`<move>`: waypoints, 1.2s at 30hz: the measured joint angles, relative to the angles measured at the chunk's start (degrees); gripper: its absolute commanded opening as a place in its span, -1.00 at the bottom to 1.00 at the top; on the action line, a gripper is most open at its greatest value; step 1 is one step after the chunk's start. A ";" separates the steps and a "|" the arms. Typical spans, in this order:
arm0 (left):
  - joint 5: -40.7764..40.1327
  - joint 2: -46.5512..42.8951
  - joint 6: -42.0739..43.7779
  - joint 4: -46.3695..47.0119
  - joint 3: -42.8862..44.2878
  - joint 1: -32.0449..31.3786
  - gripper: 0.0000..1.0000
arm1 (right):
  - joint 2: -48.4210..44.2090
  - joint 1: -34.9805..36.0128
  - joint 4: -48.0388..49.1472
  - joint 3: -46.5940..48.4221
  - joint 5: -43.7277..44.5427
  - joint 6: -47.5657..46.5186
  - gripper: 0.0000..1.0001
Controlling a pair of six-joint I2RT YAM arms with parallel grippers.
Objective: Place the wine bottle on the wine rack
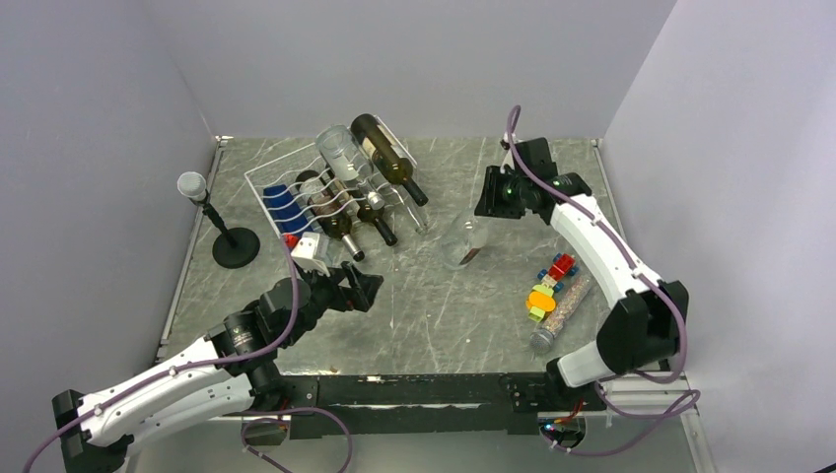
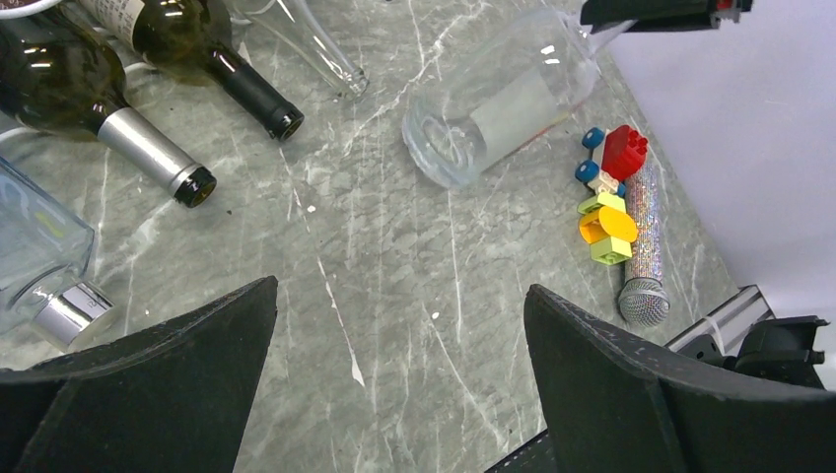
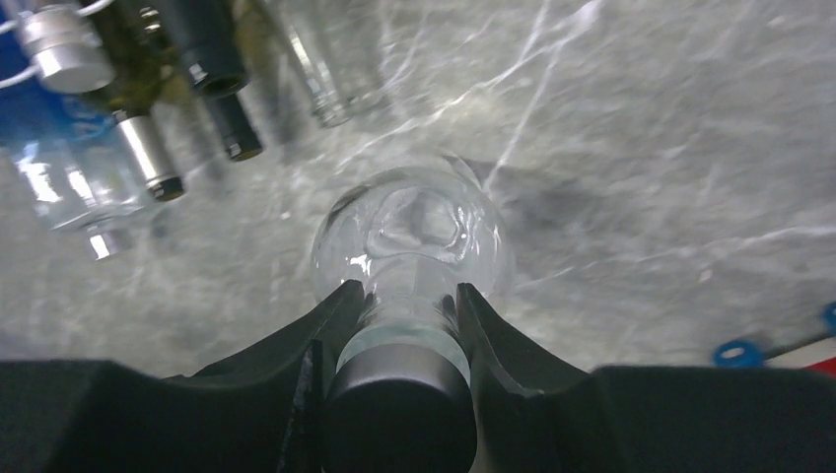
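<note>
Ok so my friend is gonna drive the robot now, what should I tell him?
Left gripper: open, holding nothing, near the front of the wine rack.
Right gripper: shut on the neck of the clear wine bottle.
Clear wine bottle: tilted, over the table to the right of the rack, not in it.
Wine rack: far left of the table, several bottles lying in it.
Done: bottle grabbed.
Left: lift it, carry it over, lay it in a free cradle, let go.

White-and-black left arm (image 1: 158,389) stretched low and forward, black left end effector (image 2: 399,296) spread wide and empty, right arm (image 1: 601,246) folded and reaching far, right end effector (image 3: 404,296) clamped on the neck of a clear glass wine bottle (image 3: 409,232)
</note>
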 measured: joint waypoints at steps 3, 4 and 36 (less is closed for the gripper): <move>0.02 0.00 -0.17 -0.31 0.00 0.00 0.99 | -3.76 0.52 0.87 -3.52 -3.82 4.48 -1.00; -0.02 -0.07 -0.22 -0.55 0.00 0.00 0.99 | -5.07 0.59 1.25 -4.66 -4.98 5.84 -1.00; -9.57 -10.86 6.23 -13.40 16.11 0.00 0.99 | -26.64 9.49 38.80 -34.05 -17.99 39.32 -1.00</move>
